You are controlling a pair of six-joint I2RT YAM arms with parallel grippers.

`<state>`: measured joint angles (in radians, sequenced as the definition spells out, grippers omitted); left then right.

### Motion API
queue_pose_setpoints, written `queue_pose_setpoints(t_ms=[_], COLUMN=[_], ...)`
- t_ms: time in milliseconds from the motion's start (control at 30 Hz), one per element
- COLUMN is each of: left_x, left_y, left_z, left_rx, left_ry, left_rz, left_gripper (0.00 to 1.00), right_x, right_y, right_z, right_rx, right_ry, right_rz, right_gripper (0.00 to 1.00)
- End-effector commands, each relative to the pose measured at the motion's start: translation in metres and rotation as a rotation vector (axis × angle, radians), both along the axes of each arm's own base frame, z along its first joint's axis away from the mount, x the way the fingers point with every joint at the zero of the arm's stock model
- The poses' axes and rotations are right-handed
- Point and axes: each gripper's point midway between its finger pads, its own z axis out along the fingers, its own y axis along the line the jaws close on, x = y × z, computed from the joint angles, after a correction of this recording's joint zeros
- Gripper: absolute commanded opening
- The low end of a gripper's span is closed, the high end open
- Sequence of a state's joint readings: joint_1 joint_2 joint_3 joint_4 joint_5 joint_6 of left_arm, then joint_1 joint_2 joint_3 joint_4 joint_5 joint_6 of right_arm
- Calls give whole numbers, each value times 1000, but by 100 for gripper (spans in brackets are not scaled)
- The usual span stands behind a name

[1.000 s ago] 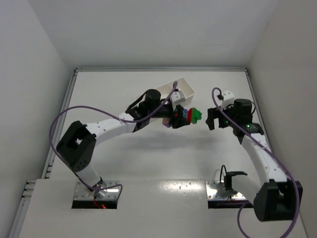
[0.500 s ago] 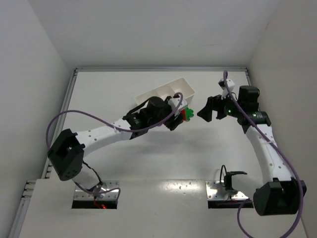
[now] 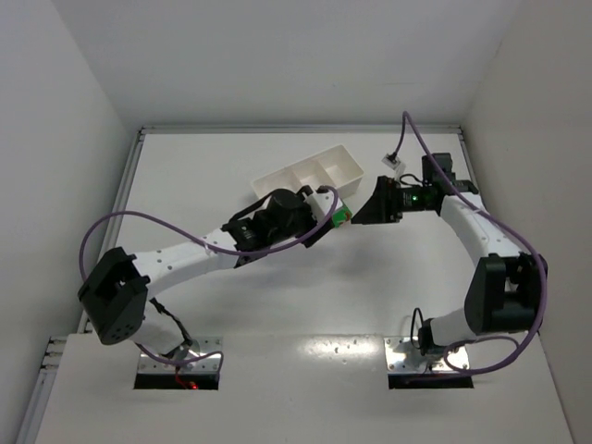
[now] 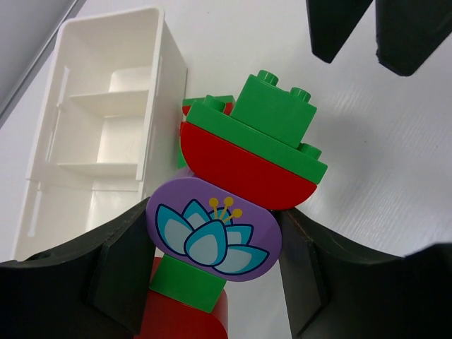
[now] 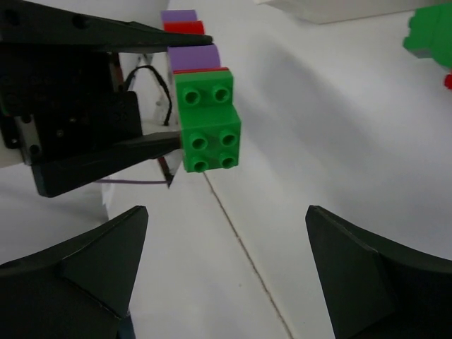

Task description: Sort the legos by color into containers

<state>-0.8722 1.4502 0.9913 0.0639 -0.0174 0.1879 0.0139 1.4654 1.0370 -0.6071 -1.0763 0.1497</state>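
Observation:
My left gripper (image 4: 212, 227) is shut on a stack of legos, its fingers (image 4: 113, 275) clamping a purple brick with a lotus print (image 4: 212, 229). Above that brick sit a red half-round (image 4: 240, 161) and a green brick (image 4: 274, 109). Below it are a green and a red piece. From above, the stack (image 3: 342, 217) hangs just off the near right corner of the white tray of containers (image 3: 310, 174). My right gripper (image 3: 375, 208) is open and faces the stack's green brick (image 5: 208, 131) end-on, a short gap away. Nothing is between its fingers (image 5: 78, 275).
The tray's compartments (image 4: 106, 141) look empty in the left wrist view. A loose green and red lego (image 5: 431, 32) lies on the table near the tray's edge (image 5: 332, 8). White walls enclose the table on the left, back and right.
My left arm pulled the stack back toward the tray's corner. My right arm swung up and inward, so its open gripper now points straight at the stack.

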Motion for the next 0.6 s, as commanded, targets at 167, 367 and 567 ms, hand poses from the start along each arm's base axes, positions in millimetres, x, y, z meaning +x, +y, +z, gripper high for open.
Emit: queue_pose_setpoints(t_ms=[167,367,567], left_x=[-12,-14,-21], left_y=[-18,-26,-31], left_z=[42,45,48], left_rx=[-130,-143,-154], left_ry=[-48,-19,-8], left_rz=[-93,-119,-145], left_gripper=[0,0,0], right_x=[-9,2,8], right_y=[16,15,16], right_z=[39,31,24], right_rx=[137,77,56], right_ry=[-154,-182,-181], right_rz=[148,124,110], right_gripper=[98,98,98])
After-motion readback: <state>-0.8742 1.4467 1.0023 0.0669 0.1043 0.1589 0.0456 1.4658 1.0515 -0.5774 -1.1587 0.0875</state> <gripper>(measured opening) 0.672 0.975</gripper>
